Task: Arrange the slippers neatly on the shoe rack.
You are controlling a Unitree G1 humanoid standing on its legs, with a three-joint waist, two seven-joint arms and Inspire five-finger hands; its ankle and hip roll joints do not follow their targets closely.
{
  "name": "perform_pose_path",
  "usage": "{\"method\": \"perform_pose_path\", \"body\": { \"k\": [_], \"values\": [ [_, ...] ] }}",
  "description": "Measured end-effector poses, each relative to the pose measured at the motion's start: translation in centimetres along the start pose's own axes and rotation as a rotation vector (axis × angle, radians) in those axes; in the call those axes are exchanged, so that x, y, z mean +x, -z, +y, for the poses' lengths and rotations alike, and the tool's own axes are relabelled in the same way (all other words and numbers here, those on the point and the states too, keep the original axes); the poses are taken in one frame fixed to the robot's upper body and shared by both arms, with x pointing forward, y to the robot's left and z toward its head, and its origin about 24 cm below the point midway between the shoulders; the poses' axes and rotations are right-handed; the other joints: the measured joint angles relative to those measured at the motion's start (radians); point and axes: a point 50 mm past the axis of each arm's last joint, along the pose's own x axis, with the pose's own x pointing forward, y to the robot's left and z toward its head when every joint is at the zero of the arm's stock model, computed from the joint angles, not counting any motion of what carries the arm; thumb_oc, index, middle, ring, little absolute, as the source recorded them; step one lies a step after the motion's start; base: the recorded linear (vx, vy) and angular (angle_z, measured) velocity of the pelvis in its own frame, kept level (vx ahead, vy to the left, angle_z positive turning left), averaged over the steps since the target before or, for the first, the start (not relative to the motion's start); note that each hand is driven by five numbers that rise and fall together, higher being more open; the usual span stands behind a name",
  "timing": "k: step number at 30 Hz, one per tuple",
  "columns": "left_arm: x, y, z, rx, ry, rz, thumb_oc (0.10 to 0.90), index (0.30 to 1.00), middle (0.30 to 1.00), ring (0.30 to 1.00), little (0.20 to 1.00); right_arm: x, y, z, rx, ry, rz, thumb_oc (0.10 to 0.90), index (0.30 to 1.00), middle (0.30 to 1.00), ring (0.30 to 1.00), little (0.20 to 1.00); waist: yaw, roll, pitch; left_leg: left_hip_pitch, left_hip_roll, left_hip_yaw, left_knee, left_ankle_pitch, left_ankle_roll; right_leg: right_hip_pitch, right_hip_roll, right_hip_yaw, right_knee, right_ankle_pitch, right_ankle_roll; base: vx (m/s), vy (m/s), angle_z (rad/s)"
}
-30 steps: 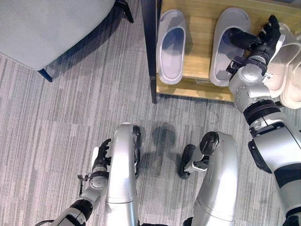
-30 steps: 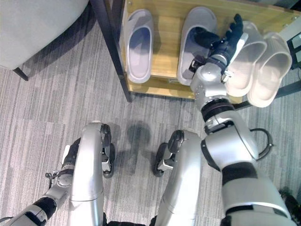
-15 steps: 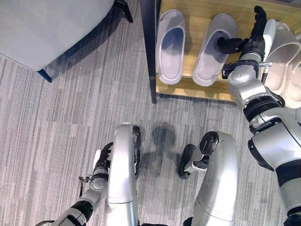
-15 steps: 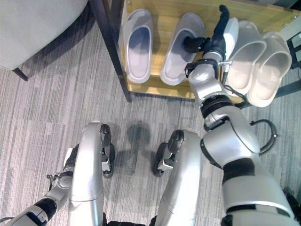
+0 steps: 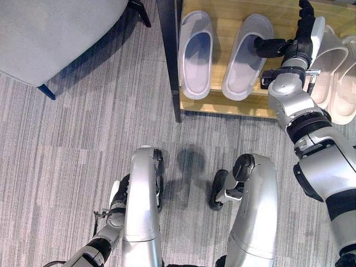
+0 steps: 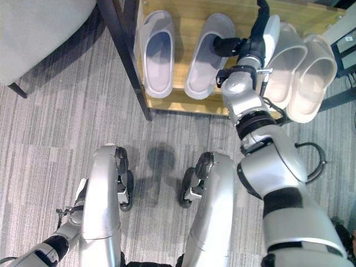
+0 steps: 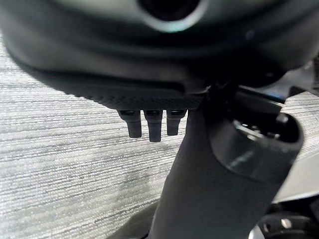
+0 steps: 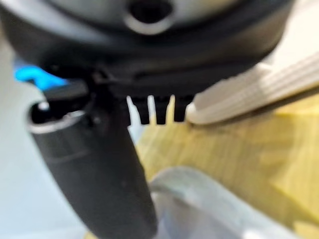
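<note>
Two pale grey slippers lie on the wooden shoe rack: the left one straight, the second one angled with its toe leaning right. My right hand is open beside the second slipper, its fingers straight and pointing to the back of the shelf. Its thumb reaches into the slipper's strap opening; the right wrist view shows this thumb over the grey slipper. My left hand hangs open low over the carpet, holding nothing.
Two beige slippers lie at the rack's right end, just right of my right hand. The rack's black post stands at its left end. A grey upholstered chair sits at the upper left on striped grey carpet.
My right hand has swung left and pushed the second grey slipper closer to the left one, turning it. The camera has shifted slightly. The left hand has moved back a little.
</note>
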Motion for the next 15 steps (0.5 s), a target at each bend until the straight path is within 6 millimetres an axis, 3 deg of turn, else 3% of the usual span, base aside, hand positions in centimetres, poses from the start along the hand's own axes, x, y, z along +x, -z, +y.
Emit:
{"method": "perform_pose_path", "body": {
  "k": [6,15],
  "values": [
    [0.00,-0.08,-0.05,-0.002,0.004,-0.003,0.800,0.900,0.900,0.900,0.900,-0.71,0.26,0.82,0.102,-0.082,0.002,0.800,0.900,0.900,0.900,0.900,0.002,0.000,0.000,-0.001,0.000,0.000,0.000,0.000,-0.001,-0.001,0.000,0.000,0.000,0.000,0.000,0.00,0.000,0.00],
    [0.00,-0.07,-0.06,-0.003,0.006,-0.003,0.800,0.900,0.900,0.900,0.900,-0.88,0.81,0.88,0.098,-0.098,0.015,0.800,0.900,0.900,0.900,0.900,0.002,0.000,0.000,-0.001,0.000,-0.001,0.001,-0.002,-0.003,-0.001,0.001,0.000,0.000,-0.001,0.002,0.00,0.000,0.00]
  ]
}}
